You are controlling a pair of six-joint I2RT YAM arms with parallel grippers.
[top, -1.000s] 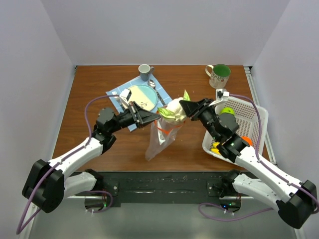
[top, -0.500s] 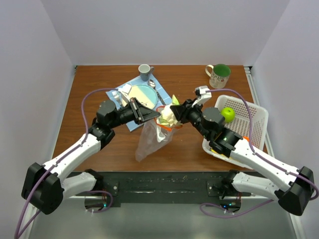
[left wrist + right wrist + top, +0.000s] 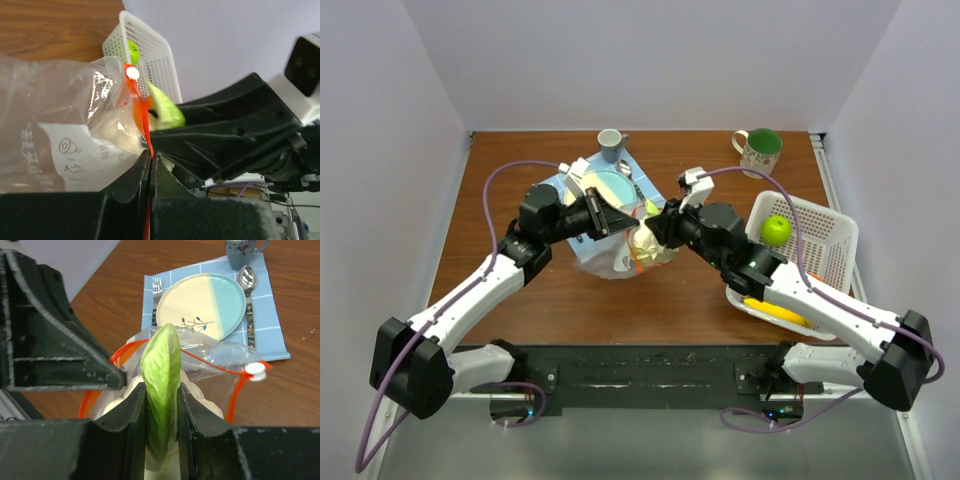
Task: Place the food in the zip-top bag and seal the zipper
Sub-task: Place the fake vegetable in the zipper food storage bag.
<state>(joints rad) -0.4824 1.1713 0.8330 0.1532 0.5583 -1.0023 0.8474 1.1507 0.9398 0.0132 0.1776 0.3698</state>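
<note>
The clear zip-top bag [image 3: 620, 255] hangs at the table's middle, its orange-red zipper [image 3: 95, 385] held open in a loop with a white slider [image 3: 255, 371]. My left gripper [image 3: 151, 159] is shut on the zipper edge [image 3: 145, 125] and holds the mouth up. My right gripper [image 3: 161, 392] is shut on the pale green leafy piece [image 3: 161, 390], whose white base sits in the bag's mouth. In the top view the two grippers meet over the bag [image 3: 645, 228]. A green apple [image 3: 777, 230] and a yellow banana [image 3: 775, 312] lie in the white basket [image 3: 820, 250].
A blue placemat [image 3: 270, 340] behind the bag holds a cream and teal plate [image 3: 202, 305], a fork [image 3: 156, 287] and a spoon [image 3: 247, 277]. A grey cup [image 3: 611, 145] and a green-lined mug [image 3: 758, 152] stand at the back.
The right gripper has moved closer to the left one. The leafy piece has gone further into the bag's mouth. The bag now hangs shorter and more bunched.
</note>
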